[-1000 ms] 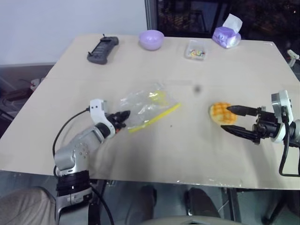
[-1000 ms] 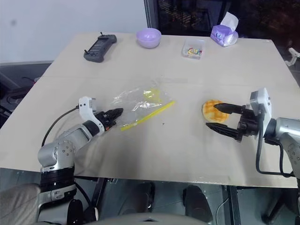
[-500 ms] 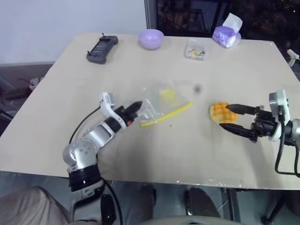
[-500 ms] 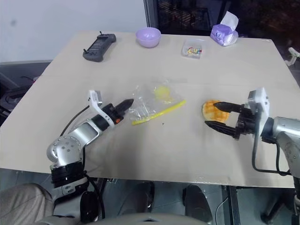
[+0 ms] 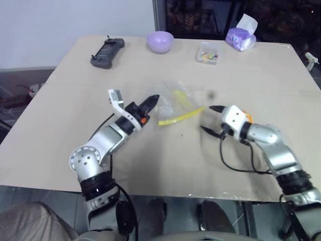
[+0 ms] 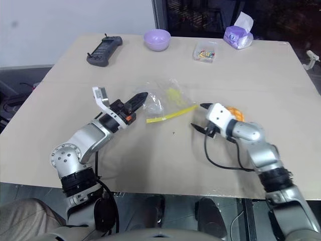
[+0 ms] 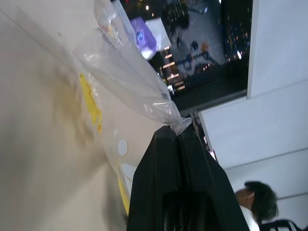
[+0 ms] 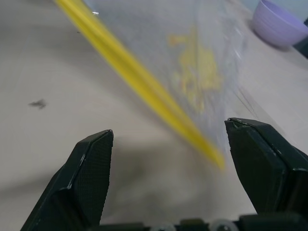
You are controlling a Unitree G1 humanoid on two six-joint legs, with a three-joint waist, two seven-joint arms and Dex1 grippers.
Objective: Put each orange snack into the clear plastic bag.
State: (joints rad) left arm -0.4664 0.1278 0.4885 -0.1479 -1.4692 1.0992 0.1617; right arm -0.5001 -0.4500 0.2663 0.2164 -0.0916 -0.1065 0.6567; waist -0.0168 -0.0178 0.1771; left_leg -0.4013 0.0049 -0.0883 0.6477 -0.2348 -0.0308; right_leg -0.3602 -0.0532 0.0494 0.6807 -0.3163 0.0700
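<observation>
One clear plastic bag (image 5: 173,103), one orange snack (image 6: 233,113) (half hidden), two grippers.

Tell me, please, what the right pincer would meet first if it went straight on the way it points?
Probably the bag's yellow strip: it crosses just ahead of the open right pincer, with the bag behind; depth is uncertain.

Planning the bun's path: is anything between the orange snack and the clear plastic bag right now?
Only the right gripper: it sits open between them, fingers toward the yellow strip of the clear plastic bag, the orange snack just behind its wrist. The left gripper pinches the bag's other end.
</observation>
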